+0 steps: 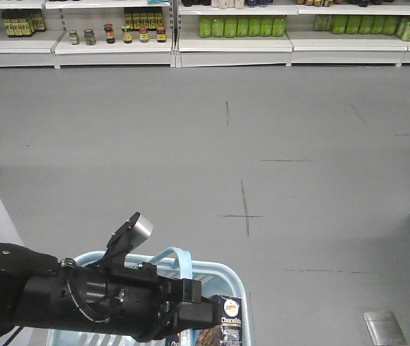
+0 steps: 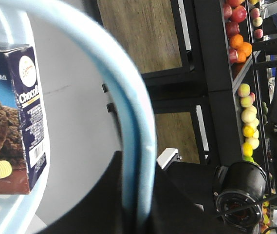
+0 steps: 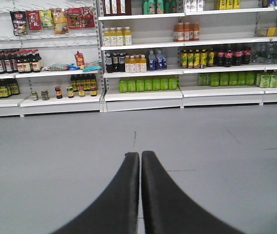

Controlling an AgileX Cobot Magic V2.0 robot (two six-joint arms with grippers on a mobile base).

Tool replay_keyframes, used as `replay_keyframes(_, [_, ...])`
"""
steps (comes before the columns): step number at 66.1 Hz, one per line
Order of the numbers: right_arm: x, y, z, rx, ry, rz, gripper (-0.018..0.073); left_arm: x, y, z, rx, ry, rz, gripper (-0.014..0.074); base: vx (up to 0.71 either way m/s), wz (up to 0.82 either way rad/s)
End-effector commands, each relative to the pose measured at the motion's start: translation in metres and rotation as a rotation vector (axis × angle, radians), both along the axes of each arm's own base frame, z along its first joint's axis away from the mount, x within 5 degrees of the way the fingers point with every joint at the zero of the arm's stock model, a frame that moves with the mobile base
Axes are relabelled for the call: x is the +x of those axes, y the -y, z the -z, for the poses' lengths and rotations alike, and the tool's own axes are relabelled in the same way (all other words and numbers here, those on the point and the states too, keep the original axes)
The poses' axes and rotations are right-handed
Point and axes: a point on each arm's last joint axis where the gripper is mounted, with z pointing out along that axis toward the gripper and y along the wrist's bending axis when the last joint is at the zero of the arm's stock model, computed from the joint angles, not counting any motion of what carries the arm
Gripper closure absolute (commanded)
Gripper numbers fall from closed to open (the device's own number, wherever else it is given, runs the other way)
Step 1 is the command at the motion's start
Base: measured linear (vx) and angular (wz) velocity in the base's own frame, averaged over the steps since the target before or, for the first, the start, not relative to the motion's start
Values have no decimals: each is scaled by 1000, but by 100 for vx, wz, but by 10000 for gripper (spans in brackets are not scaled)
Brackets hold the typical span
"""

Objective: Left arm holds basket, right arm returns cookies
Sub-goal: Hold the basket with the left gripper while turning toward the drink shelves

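Right fingers (image 3: 123, 195) pressed together, grasping nothing, facing the shelves (image 3: 143, 95). The cookies (image 1: 230, 323) stand in the basket (image 1: 237, 285); left fingers (image 2: 94, 204) seem clamped on its handle (image 2: 128, 97), partly hidden. We would open wide, then descend squarely over the cookies, keeping the basket level.

We record a grey floor (image 1: 313, 144) marked with thin dark lines and a cross (image 1: 246, 215). A flat metal plate (image 1: 384, 328) is set in it at the front right. White shelves (image 3: 143, 96) stand along its far edge, carrying green bottles (image 3: 148, 85) and small jars (image 3: 58, 92). The basket (image 1: 226, 274) holds the cookies (image 1: 230, 321) upright.
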Motion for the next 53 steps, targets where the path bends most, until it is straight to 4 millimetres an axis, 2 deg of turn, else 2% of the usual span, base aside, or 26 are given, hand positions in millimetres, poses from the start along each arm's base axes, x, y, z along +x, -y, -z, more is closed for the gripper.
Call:
replay_keyframes(1, [-1,0,-7,-13,90,2,567,0,5,-25,-119,17,-8,603,36,-1])
replay_keyframes(53, [-1,0,-7,-13,90,2,567,0,5,-25,-119,17,-8,603,34,4])
